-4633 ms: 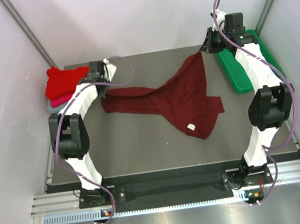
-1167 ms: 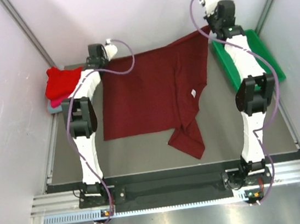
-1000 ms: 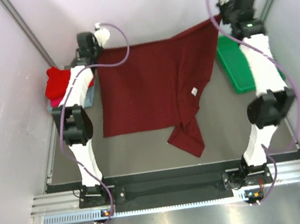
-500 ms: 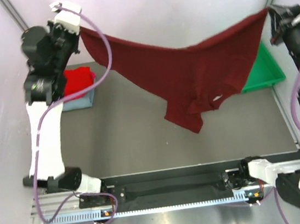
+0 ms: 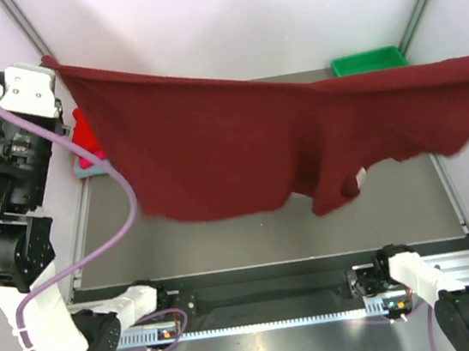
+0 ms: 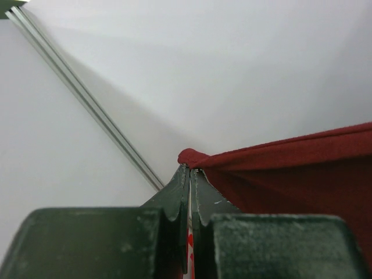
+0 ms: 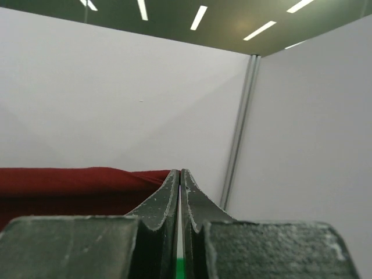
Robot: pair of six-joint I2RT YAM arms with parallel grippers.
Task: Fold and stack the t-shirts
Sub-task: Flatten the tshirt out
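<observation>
The dark maroon t-shirt (image 5: 240, 153) is being held spread out in the air above the table (image 5: 226, 246). One upper corner is being pinched at the tips of the fully closed left gripper (image 6: 190, 174), and the opposite end is being clamped in the fully closed right gripper (image 7: 179, 174).

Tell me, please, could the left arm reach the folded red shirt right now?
Probably not yet: the left hand is shut on a corner of the maroon t-shirt, held high and stretched to the right hand. The folded red shirt lies far below, and that hand is occupied.
</observation>
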